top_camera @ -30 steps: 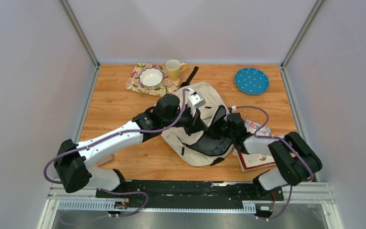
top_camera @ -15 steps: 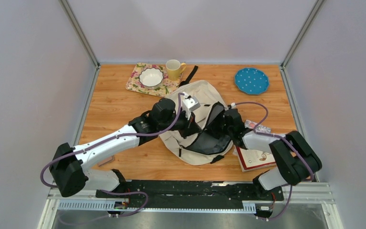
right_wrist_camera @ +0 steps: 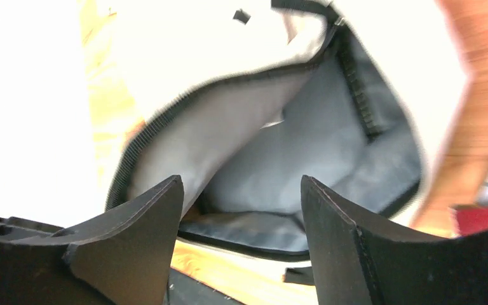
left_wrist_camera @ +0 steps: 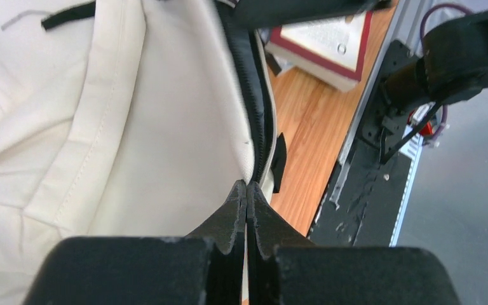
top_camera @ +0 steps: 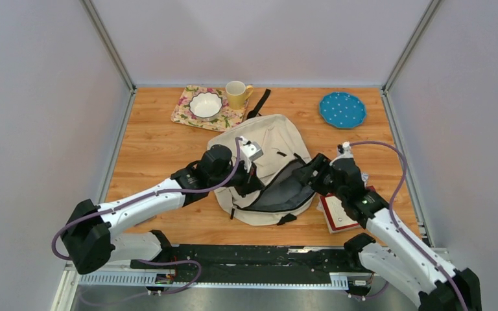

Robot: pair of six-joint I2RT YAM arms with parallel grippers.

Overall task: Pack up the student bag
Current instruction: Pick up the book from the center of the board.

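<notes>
The cream student bag (top_camera: 269,137) lies in the middle of the table, its main zipper open and the dark lining (top_camera: 284,192) showing. My left gripper (top_camera: 249,186) is shut on the bag's cream edge beside the zipper at the left of the opening; in the left wrist view the fingertips (left_wrist_camera: 246,185) meet on the fabric (left_wrist_camera: 165,127). My right gripper (top_camera: 307,175) is open and empty just outside the right side of the opening; in the right wrist view it (right_wrist_camera: 241,184) faces the grey inside of the bag (right_wrist_camera: 305,159).
A red-edged book (top_camera: 340,217) lies on the table right of the bag, also in the left wrist view (left_wrist_camera: 330,44). At the back stand a floral mat (top_camera: 185,110) with a white bowl (top_camera: 205,103), a yellow mug (top_camera: 236,94) and a blue plate (top_camera: 342,109).
My right gripper has come out of the bag and drawn back to the right. My left gripper has moved toward the near left with the bag's edge, and the bag has settled flatter.
</notes>
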